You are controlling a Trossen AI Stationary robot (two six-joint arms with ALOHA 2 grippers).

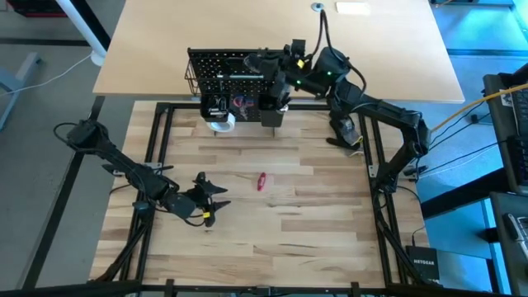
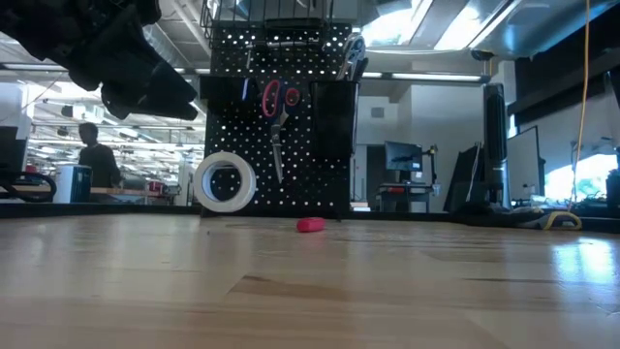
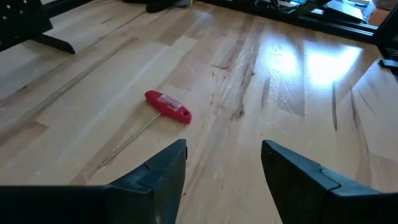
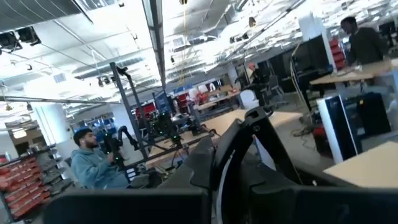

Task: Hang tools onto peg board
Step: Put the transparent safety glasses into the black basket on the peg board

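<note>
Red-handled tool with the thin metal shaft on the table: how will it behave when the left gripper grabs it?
The red-handled thin-shaft tool looks small, so probably light. It lies flat on the wooden tabletop; a nudge may spin or roll it. The thin shaft offers little grip, so the handle seems safer.

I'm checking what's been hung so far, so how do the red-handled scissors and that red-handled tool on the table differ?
The red-handled scissors hang upright on the peg board; the red-handled tool lies flat on the table, apart from the board. The scissors have two loop handles; the tool has one solid handle with a thin metal shaft. Both have red handles.
</note>
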